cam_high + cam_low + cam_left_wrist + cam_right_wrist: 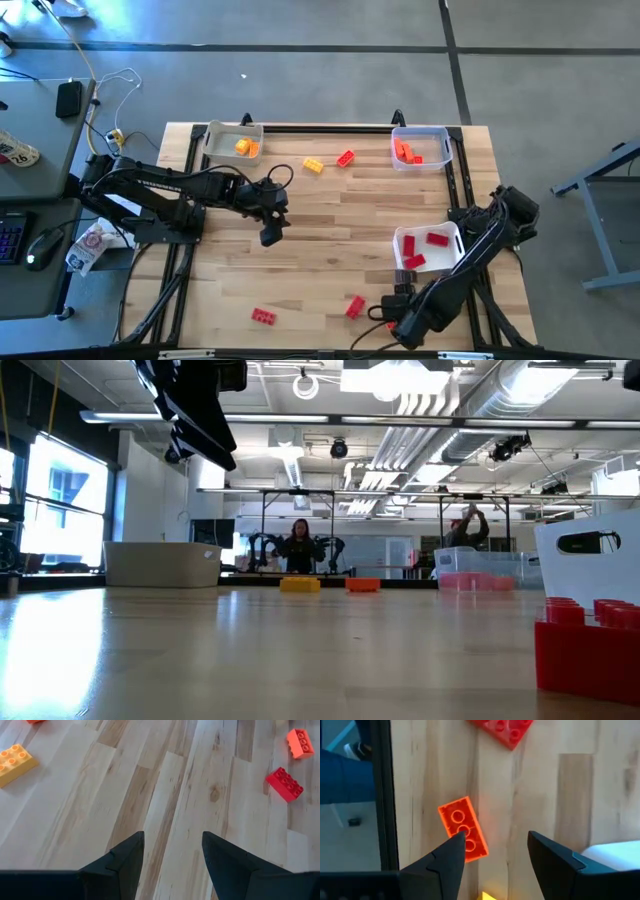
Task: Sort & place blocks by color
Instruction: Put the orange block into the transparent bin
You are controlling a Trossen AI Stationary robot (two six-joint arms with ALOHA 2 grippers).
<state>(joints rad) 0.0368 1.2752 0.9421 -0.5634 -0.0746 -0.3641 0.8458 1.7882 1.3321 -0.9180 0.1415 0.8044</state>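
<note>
My left gripper hangs open over bare wood at the table's middle left. Its wrist view shows a yellow block, a red block and an orange block lying flat. My right gripper is open near the near edge, over an orange block lying flat, with a red block beyond. More loose blocks lie on the table: yellow, orange-red, red and red. My right gripper: the tip of one finger stands in front of the orange block's end, coming from above. I cannot tell whether it touches the block. The block lies flat on the table.
Three trays hold sorted blocks: yellow in the far left tray, orange in the far right tray, red in the near right tray. The table's black frame runs beside the right gripper. People stand in the room behind.
</note>
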